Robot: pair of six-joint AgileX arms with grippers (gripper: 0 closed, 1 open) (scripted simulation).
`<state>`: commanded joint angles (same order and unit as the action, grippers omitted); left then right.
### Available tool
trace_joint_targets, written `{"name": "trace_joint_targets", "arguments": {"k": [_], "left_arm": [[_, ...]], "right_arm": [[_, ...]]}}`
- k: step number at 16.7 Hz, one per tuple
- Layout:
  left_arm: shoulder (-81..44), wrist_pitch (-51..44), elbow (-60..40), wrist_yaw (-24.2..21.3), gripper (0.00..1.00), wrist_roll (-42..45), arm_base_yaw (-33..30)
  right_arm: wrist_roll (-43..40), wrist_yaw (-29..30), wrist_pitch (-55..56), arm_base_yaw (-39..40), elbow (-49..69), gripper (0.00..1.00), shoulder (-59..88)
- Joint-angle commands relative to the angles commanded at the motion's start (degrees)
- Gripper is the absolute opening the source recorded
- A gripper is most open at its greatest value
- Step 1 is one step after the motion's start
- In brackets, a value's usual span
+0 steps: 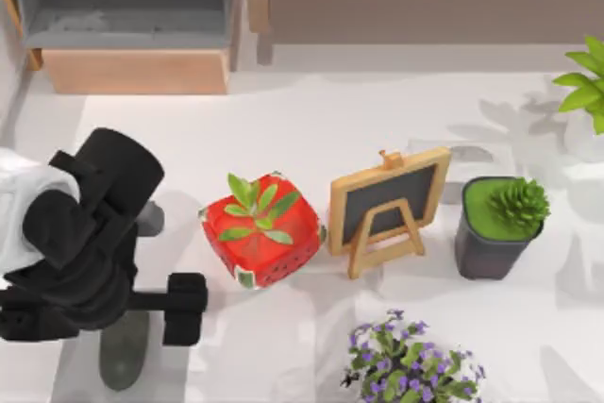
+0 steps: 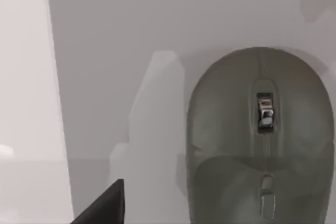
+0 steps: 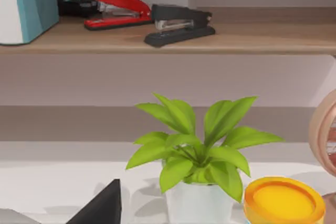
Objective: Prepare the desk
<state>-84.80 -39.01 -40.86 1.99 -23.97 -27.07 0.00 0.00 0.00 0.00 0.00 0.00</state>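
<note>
- The left end effector [image 1: 175,307] hung low over the grey mouse [image 2: 262,140] on the grey mat [image 2: 121,77] at the surface's left side; whether its fingers were apart or together I could not tell.
- A careless descent could have knocked the mouse off the mat, or swung the arm into the red strawberry pot [image 1: 262,230] just beside it.
- The surface [image 1: 311,110] was broad, white and smooth, crowded with a small chalkboard easel [image 1: 387,207] and potted plants.
- The right arm probably sat parked, facing the shelf [image 3: 168,38].
</note>
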Motion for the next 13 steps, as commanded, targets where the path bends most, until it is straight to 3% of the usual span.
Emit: {"name": "trace_joint_targets", "arguments": {"k": [6,13], "left_arm": [[2.64,15.82,4.70,-10.31,1.00,13.31,4.21],[1.22,49.05,14.81,-27.11,1.00,42.45,15.57]], "right_arm": [[0.00,0.00,0.00,0.00,0.00,1.00,0.00],[0.00,0.00,0.00,0.00,0.00,1.00,0.00]]}}
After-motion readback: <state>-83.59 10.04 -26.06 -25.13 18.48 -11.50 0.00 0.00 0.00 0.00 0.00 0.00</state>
